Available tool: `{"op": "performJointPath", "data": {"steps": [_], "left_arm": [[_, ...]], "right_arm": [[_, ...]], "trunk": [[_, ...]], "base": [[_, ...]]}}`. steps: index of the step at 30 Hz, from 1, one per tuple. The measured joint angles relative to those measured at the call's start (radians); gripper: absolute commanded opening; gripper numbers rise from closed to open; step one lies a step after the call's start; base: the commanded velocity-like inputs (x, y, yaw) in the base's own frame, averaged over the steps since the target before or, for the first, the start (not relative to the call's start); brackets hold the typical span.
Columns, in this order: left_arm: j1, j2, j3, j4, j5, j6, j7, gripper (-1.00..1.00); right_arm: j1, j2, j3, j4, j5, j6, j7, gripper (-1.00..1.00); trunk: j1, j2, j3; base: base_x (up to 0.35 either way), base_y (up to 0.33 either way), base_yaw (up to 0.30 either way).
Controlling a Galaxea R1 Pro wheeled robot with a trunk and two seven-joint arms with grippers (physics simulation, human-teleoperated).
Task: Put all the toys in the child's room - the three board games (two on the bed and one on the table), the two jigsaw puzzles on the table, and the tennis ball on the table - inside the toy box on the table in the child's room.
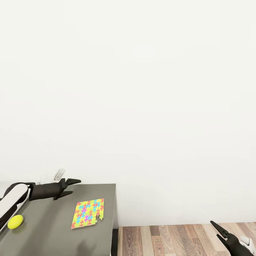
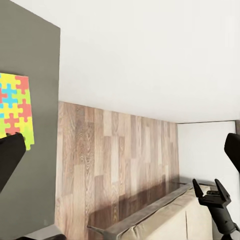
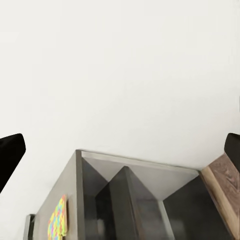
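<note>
- On the dark grey table section (image 1: 53,227): one jigsaw puzzle (image 1: 88,213) near its right edge, tennis ball (image 1: 15,221) well left.
- Left gripper (image 1: 70,187) above the table, jaws parted, holding nothing.
- Right gripper (image 1: 217,230) over wood floor (image 1: 170,240), parted, empty.

from my left wrist camera i see a jigsaw puzzle (image 2: 15,110) lying flat on the dark grey counter (image 2: 35,55), near its edge. beyond the edge is the wood-plank floor (image 2: 115,160), a white wall, the bed (image 2: 165,217), and the right pincer (image 2: 214,192), fingers parted.
</note>
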Motion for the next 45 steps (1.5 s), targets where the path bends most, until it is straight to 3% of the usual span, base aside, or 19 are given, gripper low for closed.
{"op": "performJointPath", "data": {"steps": [36, 45], "left_arm": [[0.000, -0.001, 0.000, 0.000, -0.001, 0.000, 0.000, 1.00], [0.000, -0.001, 0.000, 0.000, -0.002, -0.001, 0.001, 1.00]], "right_arm": [[0.000, 0.003, 0.001, 0.000, -0.004, -0.016, 0.000, 1.00], [0.000, 0.003, 0.006, 0.000, -0.003, -0.016, -0.004, 1.00]], "trunk": [[0.000, 0.000, 0.000], [0.000, 0.000, -0.004]], "base": [[0.001, 0.000, -0.001], [0.165, 0.064, 0.000]]}}
